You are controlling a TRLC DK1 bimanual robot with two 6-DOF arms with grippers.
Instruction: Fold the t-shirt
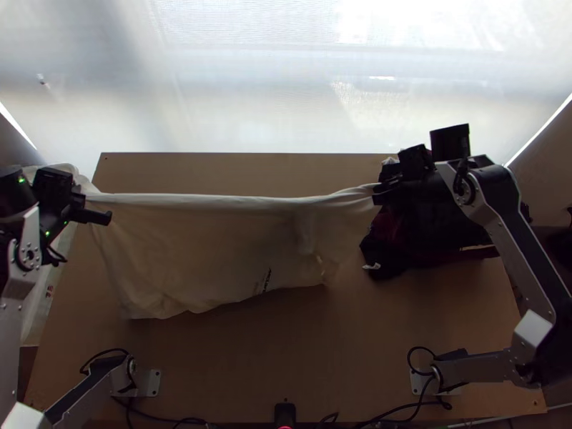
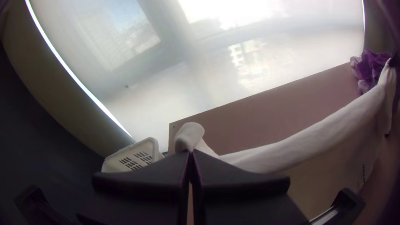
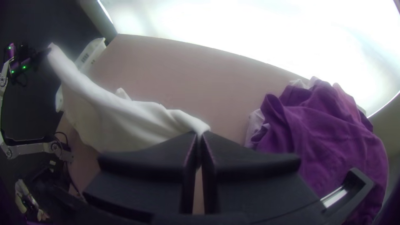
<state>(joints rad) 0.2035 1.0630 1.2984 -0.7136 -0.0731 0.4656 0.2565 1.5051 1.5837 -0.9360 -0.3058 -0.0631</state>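
Stretched between two hands above the table (image 1: 329,357), from about 10 o'clock to between 1 and 2 o'clock, with one white t-shirt (image 1: 193,250) held by two ends. Pinching one end of the cloth at 10 o'clock with the left hand (image 1: 84,204), with two fingers pressed together on a small fold. Pinching the other end between 1 and 2 o'clock with the right hand (image 1: 379,193), likewise with two fingers closed on the fabric. Drawn nearly straight along the upper edge, hanging loosely toward 6 o'clock below, and marked with one small dark print (image 1: 265,281) near the lower edge.

Bunched at about 2 o'clock, close by the right hand, in one heap of purple cloth (image 3: 316,133) with white and pink pieces, in a number impossible to tell. Placed at the table's 10 o'clock side, near the left hand, with one white slotted basket (image 2: 146,143). Fixed at 6 o'clock, at the near edge, with one black device (image 1: 284,412) bearing a red light.
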